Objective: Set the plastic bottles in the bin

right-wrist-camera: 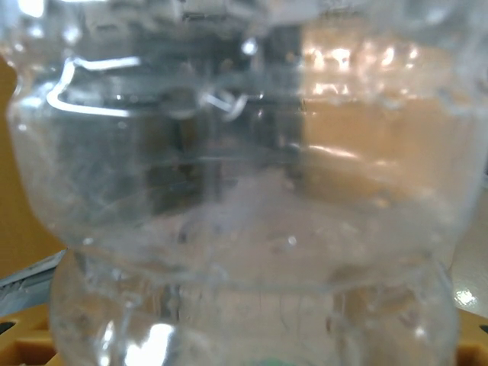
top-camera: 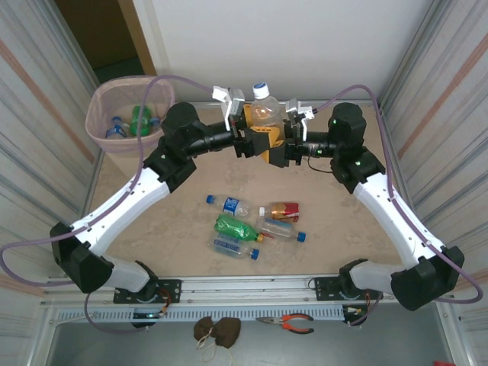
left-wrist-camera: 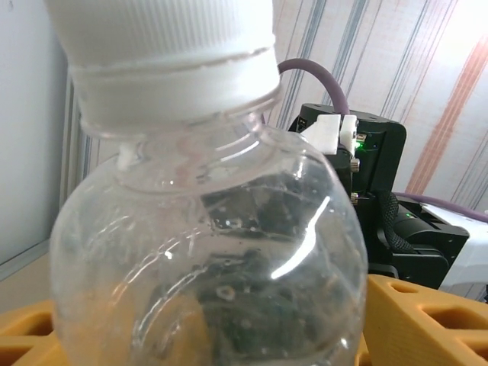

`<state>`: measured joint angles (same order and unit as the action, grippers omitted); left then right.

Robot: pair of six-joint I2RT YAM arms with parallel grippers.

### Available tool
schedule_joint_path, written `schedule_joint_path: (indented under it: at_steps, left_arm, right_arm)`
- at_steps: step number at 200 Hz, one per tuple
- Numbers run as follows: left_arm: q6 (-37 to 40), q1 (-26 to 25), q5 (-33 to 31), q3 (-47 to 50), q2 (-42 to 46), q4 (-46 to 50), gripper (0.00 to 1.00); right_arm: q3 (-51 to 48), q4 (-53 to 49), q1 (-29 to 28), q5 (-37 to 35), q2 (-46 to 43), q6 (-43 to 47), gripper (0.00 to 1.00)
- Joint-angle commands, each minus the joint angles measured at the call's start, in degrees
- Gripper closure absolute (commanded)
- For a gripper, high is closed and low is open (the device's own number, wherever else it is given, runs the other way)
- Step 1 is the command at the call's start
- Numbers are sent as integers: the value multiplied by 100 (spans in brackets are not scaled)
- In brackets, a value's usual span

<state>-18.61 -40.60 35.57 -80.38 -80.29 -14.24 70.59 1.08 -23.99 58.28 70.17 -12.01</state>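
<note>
A clear plastic bottle (top-camera: 264, 110) with a white cap stands upright in the air at the back middle. My left gripper (top-camera: 256, 136) and my right gripper (top-camera: 277, 145) meet on it from either side, yellow fingers against its body. It fills the left wrist view as a bottle (left-wrist-camera: 206, 252) inside the left gripper (left-wrist-camera: 213, 335), and the right wrist view as a bottle (right-wrist-camera: 244, 152) inside the right gripper (right-wrist-camera: 244, 343). The pink bin (top-camera: 95, 114) stands at the back left with a green bottle (top-camera: 141, 118) and a clear one inside. Several bottles lie mid-table, among them a green one (top-camera: 236, 227) and a red-labelled one (top-camera: 284, 210).
Striped walls close in on both sides of the table. Red-handled pliers (top-camera: 286, 324) and a brown lump (top-camera: 216, 329) lie on the ledge in front of the arm bases. The right arm's wrist (left-wrist-camera: 358, 160) sits close to the right of the held bottle.
</note>
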Motion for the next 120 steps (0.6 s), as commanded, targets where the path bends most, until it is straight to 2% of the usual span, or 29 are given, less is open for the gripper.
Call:
schedule_joint_path:
  at_steps: [1, 68, 85, 106, 120]
  left_arm:
    - [-72, -53, 252, -199, -62, -400, 28]
    - [-58, -63, 284, -84, 2, -655, 43]
    - [62, -70, 187, -61, 75, -568, 43]
    - [424, -50, -112, -138, 220, -65, 45]
    - [607, 9, -210, -258, 283, 258, 45]
  right_arm:
    - [-62, 181, -38, 103, -175, -146, 39]
    - [-76, 126, -44, -43, -246, -187, 36]
    - [-54, 9, -54, -114, -275, -125, 30]
    - [-33, -282, -53, -179, -326, 41, 17]
    - [-35, -442, -53, -239, -388, 139, 12]
